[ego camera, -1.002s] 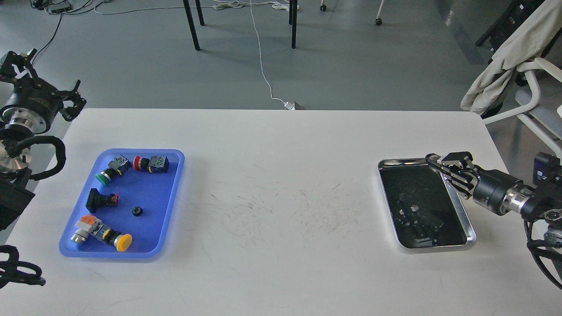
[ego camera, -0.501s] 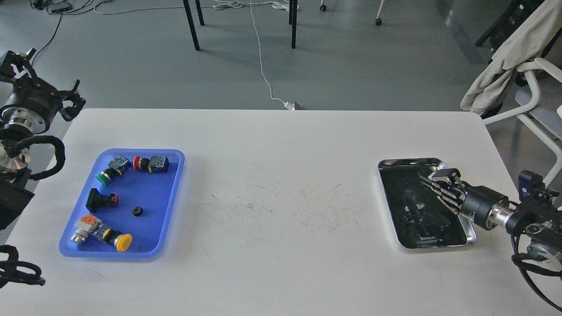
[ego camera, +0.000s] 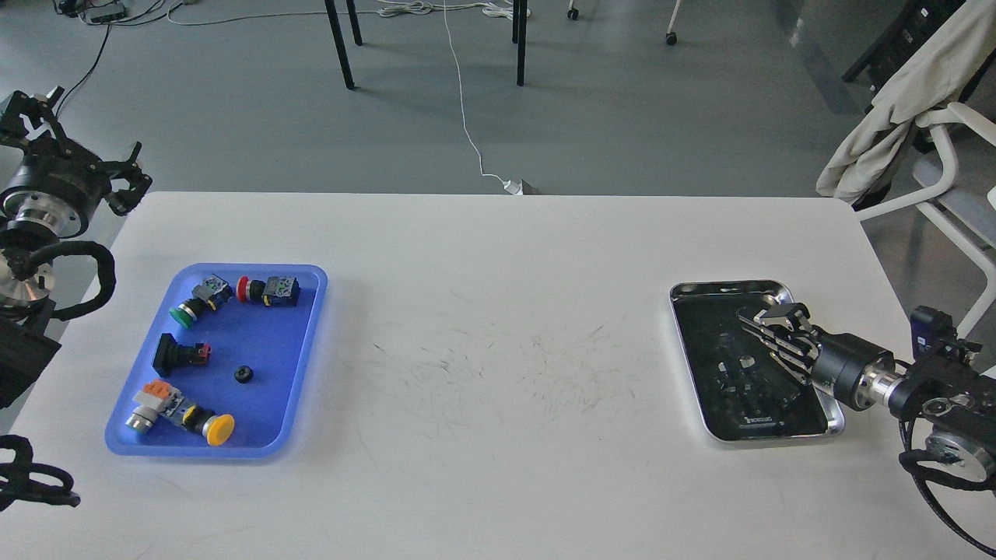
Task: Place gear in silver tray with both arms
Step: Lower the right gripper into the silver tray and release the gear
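The right gripper (ego camera: 759,319) reaches in over the right half of the silver tray (ego camera: 692,290), its 2 fingers lying close together with nothing visible between them; whether they touch I cannot tell. The tray's dark bottom, just beneath and to the left of those jaws, shows only reflections. The gear (ego camera: 243,374), a small black toothed ring, lies well apart from these jaws, far off to their left, in the blue tray (ego camera: 303,342) at the other end of the white table (ego camera: 498,257). Around the gear in that tray lie several push-button switches, among them a green one (ego camera: 198,301), a red one (ego camera: 267,289), a black one (ego camera: 178,352) and a yellow one (ego camera: 180,411). The left gripper (ego camera: 124,177) hangs beyond the table's far left corner, away from the blue tray, its jaws spread apart and holding nothing.
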Controlling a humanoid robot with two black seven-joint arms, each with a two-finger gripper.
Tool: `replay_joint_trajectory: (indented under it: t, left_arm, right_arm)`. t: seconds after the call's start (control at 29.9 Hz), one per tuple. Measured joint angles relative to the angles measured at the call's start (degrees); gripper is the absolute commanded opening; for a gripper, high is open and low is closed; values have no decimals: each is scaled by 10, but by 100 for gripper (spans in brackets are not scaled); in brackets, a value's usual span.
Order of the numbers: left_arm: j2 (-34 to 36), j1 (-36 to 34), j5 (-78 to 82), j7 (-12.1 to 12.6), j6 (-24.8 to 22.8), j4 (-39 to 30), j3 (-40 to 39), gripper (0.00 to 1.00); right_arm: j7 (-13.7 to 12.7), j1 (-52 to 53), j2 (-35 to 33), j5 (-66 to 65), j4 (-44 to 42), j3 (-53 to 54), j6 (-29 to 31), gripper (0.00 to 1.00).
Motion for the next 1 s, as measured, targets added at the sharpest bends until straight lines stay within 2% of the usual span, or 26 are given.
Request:
replay_joint_trajectory:
  t: [0.57, 0.84, 1.0]
  left_arm:
    - [0, 0, -1, -1, 0, 0, 0, 99]
    - [-1, -1, -1, -1, 0, 0, 0, 99]
    - [-1, -1, -1, -2, 0, 0, 0, 99]
  right_arm:
    - [-11, 9, 0, 2, 4, 6, -5, 42]
    - [-14, 0, -1, 0, -8, -3, -2, 42]
    - [-14, -2, 9, 1, -45, 0, -4, 42]
